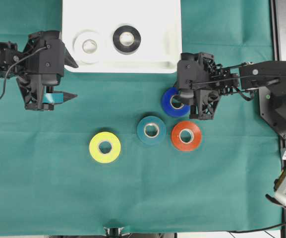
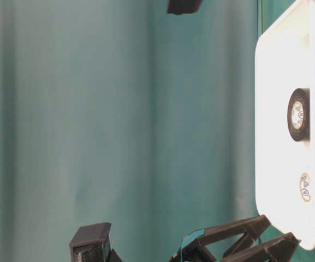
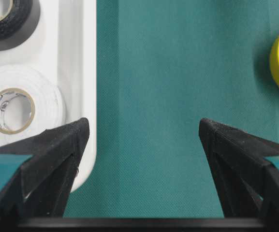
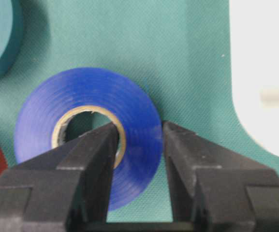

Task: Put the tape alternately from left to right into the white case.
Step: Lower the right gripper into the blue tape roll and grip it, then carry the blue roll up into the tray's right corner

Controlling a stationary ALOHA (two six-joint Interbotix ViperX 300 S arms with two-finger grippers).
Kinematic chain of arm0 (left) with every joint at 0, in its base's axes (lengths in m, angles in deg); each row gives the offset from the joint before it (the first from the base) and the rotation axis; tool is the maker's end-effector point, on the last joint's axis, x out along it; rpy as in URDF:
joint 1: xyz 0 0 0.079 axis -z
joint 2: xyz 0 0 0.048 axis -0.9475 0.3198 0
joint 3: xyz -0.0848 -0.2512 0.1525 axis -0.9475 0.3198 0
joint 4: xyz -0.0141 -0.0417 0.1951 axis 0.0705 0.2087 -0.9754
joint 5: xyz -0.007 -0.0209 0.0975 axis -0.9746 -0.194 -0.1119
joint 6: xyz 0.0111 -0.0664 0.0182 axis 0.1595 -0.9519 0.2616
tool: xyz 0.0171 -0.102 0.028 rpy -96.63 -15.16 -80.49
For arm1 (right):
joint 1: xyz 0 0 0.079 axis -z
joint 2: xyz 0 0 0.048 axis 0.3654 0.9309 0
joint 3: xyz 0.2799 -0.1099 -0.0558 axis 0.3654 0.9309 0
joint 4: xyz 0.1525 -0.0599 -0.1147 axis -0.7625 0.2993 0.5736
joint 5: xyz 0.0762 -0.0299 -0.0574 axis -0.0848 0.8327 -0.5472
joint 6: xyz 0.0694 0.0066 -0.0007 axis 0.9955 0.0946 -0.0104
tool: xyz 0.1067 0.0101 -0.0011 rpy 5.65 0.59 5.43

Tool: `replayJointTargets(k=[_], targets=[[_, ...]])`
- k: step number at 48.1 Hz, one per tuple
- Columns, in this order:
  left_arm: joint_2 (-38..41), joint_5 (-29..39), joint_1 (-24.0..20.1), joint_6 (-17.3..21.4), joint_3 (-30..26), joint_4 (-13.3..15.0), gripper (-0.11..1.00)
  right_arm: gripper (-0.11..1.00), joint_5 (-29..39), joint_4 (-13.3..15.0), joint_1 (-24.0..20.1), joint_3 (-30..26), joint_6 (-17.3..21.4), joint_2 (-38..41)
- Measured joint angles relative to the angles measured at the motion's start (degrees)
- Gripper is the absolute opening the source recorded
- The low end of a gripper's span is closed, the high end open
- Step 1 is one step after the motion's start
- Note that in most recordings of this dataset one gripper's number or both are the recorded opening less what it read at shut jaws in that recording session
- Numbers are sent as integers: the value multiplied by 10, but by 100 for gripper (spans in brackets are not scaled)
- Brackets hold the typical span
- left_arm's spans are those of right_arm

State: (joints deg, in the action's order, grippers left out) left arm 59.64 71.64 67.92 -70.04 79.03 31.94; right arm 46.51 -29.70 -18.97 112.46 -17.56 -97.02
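The white case [image 1: 172, 59] lies at the top centre and holds a white tape [image 1: 88, 46] and a black tape [image 1: 127, 39]. My right gripper [image 4: 139, 126] is shut on the blue tape [image 4: 81, 92], with one finger inside its core and the other against its outer rim. The roll rests on the cloth just below the case's right corner [image 1: 171, 101]. Teal tape [image 1: 151, 130], orange-red tape [image 1: 186, 135] and yellow tape [image 1: 105, 147] lie flat on the cloth. My left gripper [image 3: 143, 124] stands open and empty beside the case's left edge [image 3: 79, 72].
A green cloth [image 1: 43, 188] covers the table. The right arm's base [image 1: 281, 99] and some gear stand along the right edge. In the right wrist view the case's rounded corner [image 4: 265, 48] is close to the blue roll's right.
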Motion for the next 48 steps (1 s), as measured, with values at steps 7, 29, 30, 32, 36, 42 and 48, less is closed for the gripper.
replayJointTargets(k=[7, 29, 30, 32, 36, 42, 48], targets=[[0, 0, 0, 0, 0, -1, 98, 1, 16, -1, 0, 1, 0, -37], [0, 0, 1, 0, 0, 0, 98, 1, 17, -1, -4, 35, 0, -163], [1, 0, 0, 0, 0, 0, 98, 1, 15, 0, -5, 36, 0, -164], [0, 0, 0, 0, 0, -1, 98, 1, 12, -1, -5, 38, 0, -164], [0, 0, 0, 0, 0, 0, 98, 1, 8, -1, -4, 38, 0, -164], [0, 0, 0, 0, 0, 0, 98, 1, 4, 0, -4, 33, -2, -155], [0, 0, 0, 0, 0, -1, 98, 1, 4, 1, 13, 14, -9, -134]])
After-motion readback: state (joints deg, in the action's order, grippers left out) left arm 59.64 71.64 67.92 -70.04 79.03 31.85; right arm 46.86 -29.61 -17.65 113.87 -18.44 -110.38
